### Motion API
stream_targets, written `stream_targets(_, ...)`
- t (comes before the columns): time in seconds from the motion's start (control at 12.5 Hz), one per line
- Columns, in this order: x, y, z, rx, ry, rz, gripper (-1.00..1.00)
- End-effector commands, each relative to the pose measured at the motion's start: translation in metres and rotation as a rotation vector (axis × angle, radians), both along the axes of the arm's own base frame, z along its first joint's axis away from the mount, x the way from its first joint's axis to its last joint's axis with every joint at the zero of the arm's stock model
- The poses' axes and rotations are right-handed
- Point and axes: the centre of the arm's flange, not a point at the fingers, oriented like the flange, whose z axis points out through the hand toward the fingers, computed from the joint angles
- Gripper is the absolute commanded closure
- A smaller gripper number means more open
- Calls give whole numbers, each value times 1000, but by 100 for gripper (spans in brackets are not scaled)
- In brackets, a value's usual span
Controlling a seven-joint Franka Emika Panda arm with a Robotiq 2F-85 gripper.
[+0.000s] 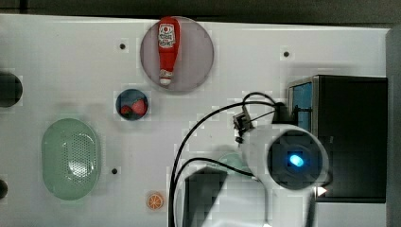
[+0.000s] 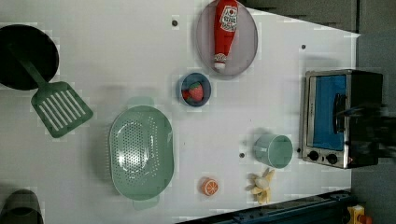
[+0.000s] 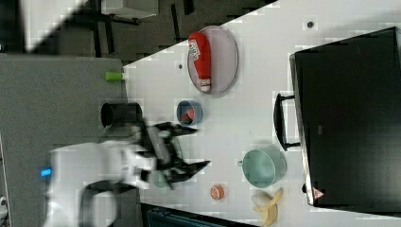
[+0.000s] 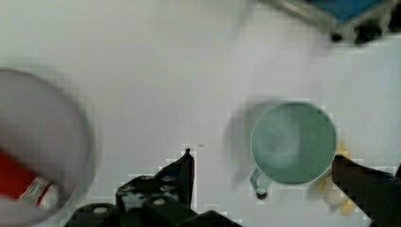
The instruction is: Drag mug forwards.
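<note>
Seemingly clear of the pale green ceramic mug (image 4: 293, 143), the wide-open, empty fingers (image 4: 187, 165) could descend off-centre and topple it toward the peeled banana (image 2: 261, 185).

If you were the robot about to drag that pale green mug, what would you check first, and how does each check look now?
1. Pale green mug upright on the white table: ok.
2. Gripper open: ok.
3. Mug empty: ok.
4. Fingers around the mug: not ok; the gripper is above it, not gripping.
5. Peeled banana clear of the mug: cannot tell, it lies close.
6. Toaster oven apart from the mug: ok.
</note>
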Motion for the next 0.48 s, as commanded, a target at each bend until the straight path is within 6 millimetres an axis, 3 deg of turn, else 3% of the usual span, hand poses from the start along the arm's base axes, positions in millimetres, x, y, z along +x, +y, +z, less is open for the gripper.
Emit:
stream_targets(0.08,-14,-4,-64,9,23,-282,-100)
stream_targets(0.48,-6,-9,-160,-24,72,-435,-100)
